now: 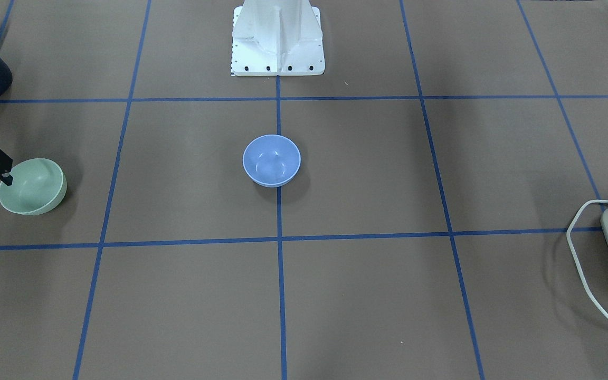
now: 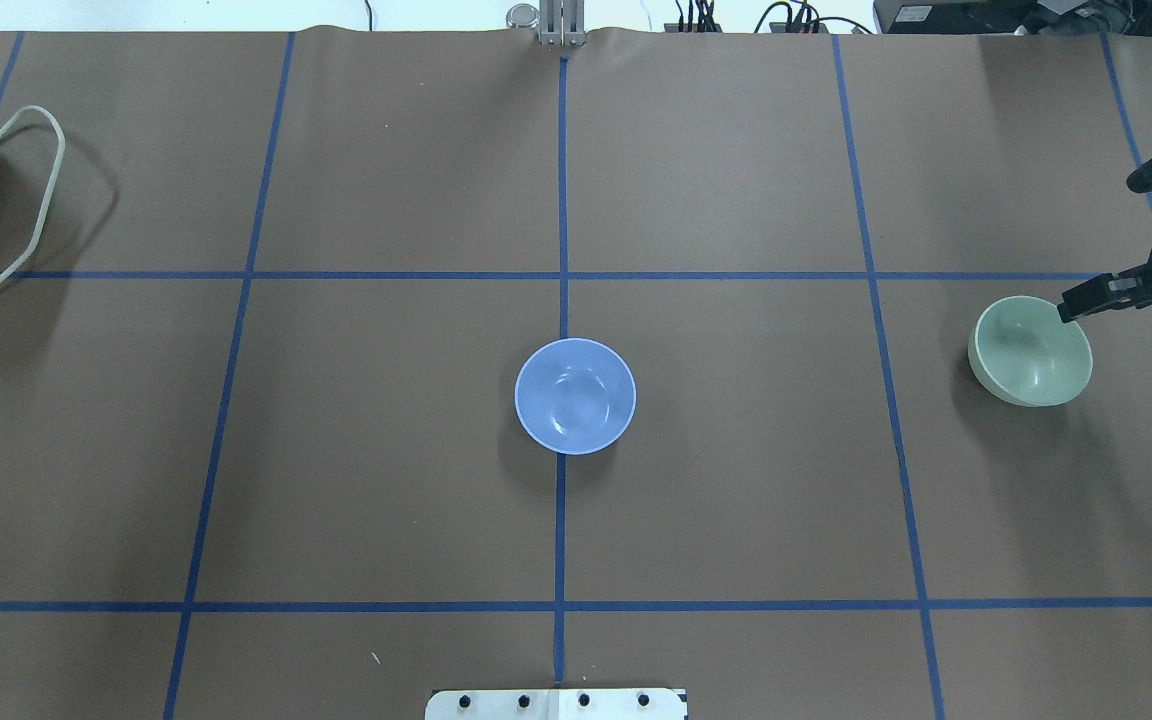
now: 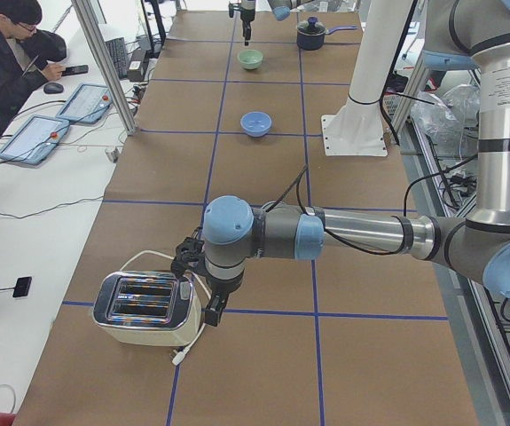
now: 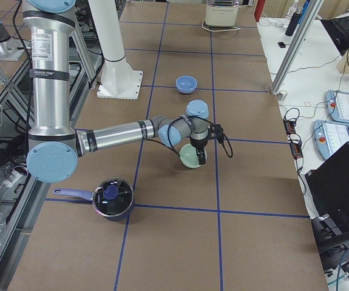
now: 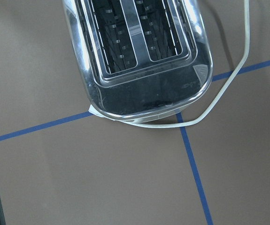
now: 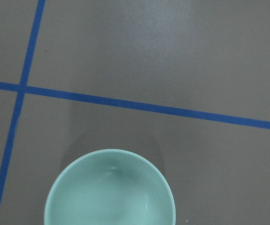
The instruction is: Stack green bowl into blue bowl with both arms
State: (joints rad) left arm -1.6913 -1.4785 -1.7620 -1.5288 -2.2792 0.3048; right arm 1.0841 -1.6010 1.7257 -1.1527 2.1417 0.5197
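The pale mint-green round plastic bowl (image 2: 1028,355) is sitting upright, well to the robot's right of the periwinkle-blue round bowl (image 2: 575,396) on the desk (image 2: 736,520). Its rim is judged clamped by the right gripper (image 2: 1084,301), the nearer one. Whether the left gripper (image 3: 212,308) is parted or together cannot be told.

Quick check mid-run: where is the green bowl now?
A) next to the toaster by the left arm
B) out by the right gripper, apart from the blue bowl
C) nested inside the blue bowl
B: the overhead view shows the green bowl far out on the right with the right gripper at its rim, while the blue bowl sits empty in the middle of the view.
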